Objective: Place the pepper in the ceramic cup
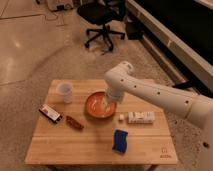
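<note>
pepper [75,122]: on the table [90,146], lower left, not yet picked up
ceramic cup [65,92]: upper left, apart
gripper [107,103]: over orange bowl [92,111]; grip cannot tell

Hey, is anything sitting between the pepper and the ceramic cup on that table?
Nothing visible does. Bare tabletop lies between the pepper and the ceramic cup; the packet lies off to one side, the orange bowl to the other. The end effector hangs over the orange bowl.
</note>
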